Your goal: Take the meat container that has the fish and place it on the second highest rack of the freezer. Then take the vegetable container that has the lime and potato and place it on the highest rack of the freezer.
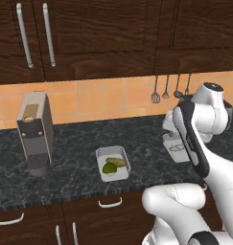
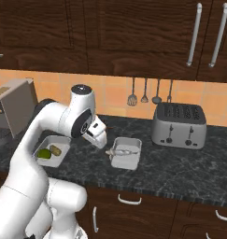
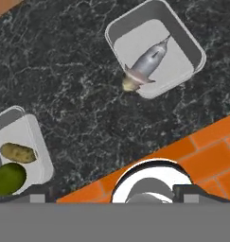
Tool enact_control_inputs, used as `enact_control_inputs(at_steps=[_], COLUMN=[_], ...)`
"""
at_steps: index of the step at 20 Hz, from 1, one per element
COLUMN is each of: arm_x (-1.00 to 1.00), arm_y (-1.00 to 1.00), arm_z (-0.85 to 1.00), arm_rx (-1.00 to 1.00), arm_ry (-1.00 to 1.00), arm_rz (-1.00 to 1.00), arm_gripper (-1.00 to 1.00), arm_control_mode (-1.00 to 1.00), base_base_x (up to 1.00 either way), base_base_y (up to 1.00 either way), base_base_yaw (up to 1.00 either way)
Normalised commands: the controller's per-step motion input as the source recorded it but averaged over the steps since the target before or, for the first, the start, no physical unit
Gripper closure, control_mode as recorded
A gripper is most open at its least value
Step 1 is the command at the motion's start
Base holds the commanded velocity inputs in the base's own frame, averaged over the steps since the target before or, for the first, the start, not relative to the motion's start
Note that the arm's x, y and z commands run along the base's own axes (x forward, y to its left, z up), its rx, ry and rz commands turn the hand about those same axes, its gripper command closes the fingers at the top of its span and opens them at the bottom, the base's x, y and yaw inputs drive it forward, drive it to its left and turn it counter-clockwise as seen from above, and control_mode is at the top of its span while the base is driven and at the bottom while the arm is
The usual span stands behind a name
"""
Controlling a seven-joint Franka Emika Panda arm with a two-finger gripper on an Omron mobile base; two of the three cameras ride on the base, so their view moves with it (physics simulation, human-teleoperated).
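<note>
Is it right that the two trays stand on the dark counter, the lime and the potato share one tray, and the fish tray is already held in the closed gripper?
Not quite. The right base view shows the meat container resting on the counter with the gripper open above it, holding nothing. The rest is right: the lime and potato share the vegetable container.

base cams flanking, hand cam overhead

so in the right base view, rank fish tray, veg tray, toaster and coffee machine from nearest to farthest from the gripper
1. Fish tray, on the counter just right of the open gripper.
2. Veg tray, to the gripper's left, behind the arm.
3. Toaster, farther right by the wall.
4. Coffee machine, far left. The toaster and coffee machine are fairly close to call.
</note>
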Motion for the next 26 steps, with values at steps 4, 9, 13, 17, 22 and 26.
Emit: enact_control_inputs(at_steps=[4, 9, 13, 17, 22, 26], arm_x=[0.05, 0.16, 0.29, 0.36, 0.31, 0.21], arm_y=[-1.0, -0.72, -0.52, -0.29, -0.02, 0.0], arm_z=[-0.5, -0.55, -0.55, -0.43, -0.29, -0.37], arm_rx=[0.35, 0.28, 0.13, 0.01, 0.0, 0.0], arm_ry=[0.23, 0.22, 0.31, 0.25, 0.12, 0.13], arm_rz=[-0.41, -0.34, -0.27, -0.17, -0.12, -0.15], arm_gripper=[-1.0, -1.0, -1.0, -1.0, -1.0, -1.0], arm_control_mode=[-1.0, -1.0, -1.0, -1.0, -1.0, -1.0], base_base_x=[0.0, 0.0, 0.0, 0.0, 0.0, 0.0], base_base_y=[0.0, 0.0, 0.0, 0.0, 0.0, 0.0], base_base_yaw=[0.0, 0.0, 0.0, 0.0, 0.0, 0.0])
